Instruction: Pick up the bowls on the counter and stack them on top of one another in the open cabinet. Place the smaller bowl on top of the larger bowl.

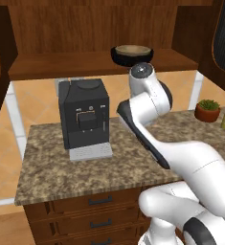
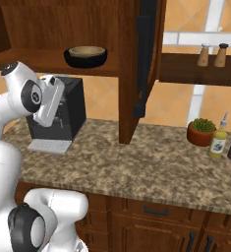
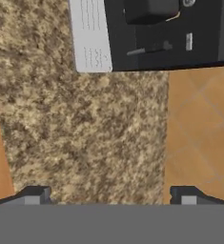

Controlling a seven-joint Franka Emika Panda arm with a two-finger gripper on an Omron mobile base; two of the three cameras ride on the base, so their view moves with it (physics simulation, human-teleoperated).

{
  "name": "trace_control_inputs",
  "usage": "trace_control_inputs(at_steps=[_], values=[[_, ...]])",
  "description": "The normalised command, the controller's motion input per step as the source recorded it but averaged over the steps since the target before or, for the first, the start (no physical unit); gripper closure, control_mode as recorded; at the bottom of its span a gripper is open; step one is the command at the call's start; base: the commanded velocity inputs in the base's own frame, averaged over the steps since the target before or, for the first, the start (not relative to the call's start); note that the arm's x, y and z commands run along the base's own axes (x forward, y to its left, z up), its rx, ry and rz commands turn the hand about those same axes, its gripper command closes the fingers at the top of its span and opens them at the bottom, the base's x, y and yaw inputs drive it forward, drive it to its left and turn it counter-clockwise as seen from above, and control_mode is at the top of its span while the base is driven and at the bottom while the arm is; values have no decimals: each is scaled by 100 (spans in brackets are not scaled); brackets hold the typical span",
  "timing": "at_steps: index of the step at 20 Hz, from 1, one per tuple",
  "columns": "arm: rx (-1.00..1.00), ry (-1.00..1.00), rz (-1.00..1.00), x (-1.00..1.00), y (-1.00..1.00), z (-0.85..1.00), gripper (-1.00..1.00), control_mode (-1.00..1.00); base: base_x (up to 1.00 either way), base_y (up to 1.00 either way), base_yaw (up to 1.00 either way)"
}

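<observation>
Counter (image 3: pixel 85 133) below; pincer (image 3: pixel 111 196) spread wide, empty, touching nothing.

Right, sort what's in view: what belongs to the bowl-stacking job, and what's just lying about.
Job:
- smaller bowl, nested in the larger bowl
- open cabinet
- counter
- pincer, open, nothing between its fingertips

Lying about:
- coffee machine
- potted plant
- bottles
- shakers

coffee machine (image 1: pixel 84 117) black, grey tray | potted plant (image 2: pixel 201 131) | bottle (image 2: pixel 217 141) | shakers (image 2: pixel 212 55)
</observation>
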Motion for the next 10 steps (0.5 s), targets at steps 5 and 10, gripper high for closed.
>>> trace_control_inputs(at_steps=[5,10], values=[[-5,19,1,-6,0,-70,-100,-100,0,0,0],[0,0,0,0,-1,0,-100,-100,0,0,0]])
